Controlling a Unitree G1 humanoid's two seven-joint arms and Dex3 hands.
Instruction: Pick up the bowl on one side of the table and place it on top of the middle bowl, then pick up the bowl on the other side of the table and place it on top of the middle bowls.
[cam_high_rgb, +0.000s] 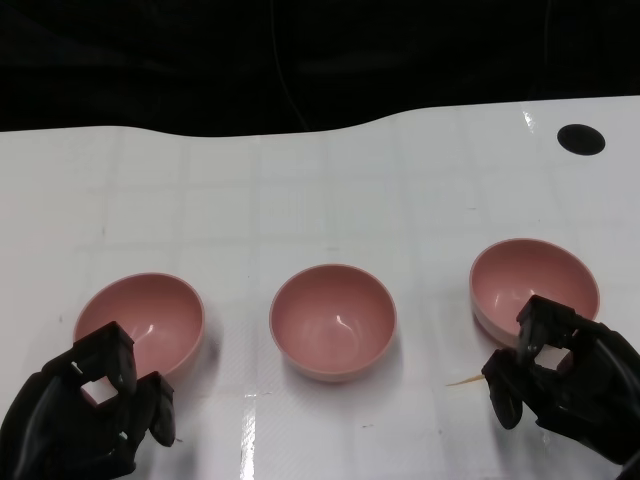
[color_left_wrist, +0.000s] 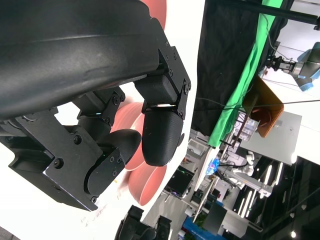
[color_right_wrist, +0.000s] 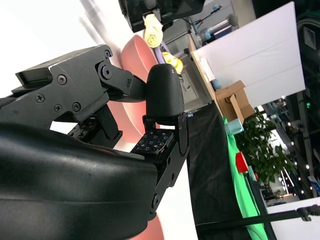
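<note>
Three pink bowls stand in a row on the white table (cam_high_rgb: 320, 190): the left bowl (cam_high_rgb: 140, 320), the middle bowl (cam_high_rgb: 332, 322) and the right bowl (cam_high_rgb: 535, 283). All are upright and hold nothing. My left hand (cam_high_rgb: 90, 415) hovers at the near rim of the left bowl with its fingers bent and apart, gripping nothing. My right hand (cam_high_rgb: 565, 375) overlaps the near rim of the right bowl and also holds nothing. In the left wrist view, pink bowl surface (color_left_wrist: 147, 187) shows past the bent fingers (color_left_wrist: 160, 135). The right wrist view shows a bowl (color_right_wrist: 131, 55) beyond the fingers (color_right_wrist: 162, 92).
A round black hole (cam_high_rgb: 581, 139) sits in the table's far right corner. The table's curved far edge meets a dark backdrop. A thin pale sliver (cam_high_rgb: 462, 381) lies on the table between the middle and right bowls.
</note>
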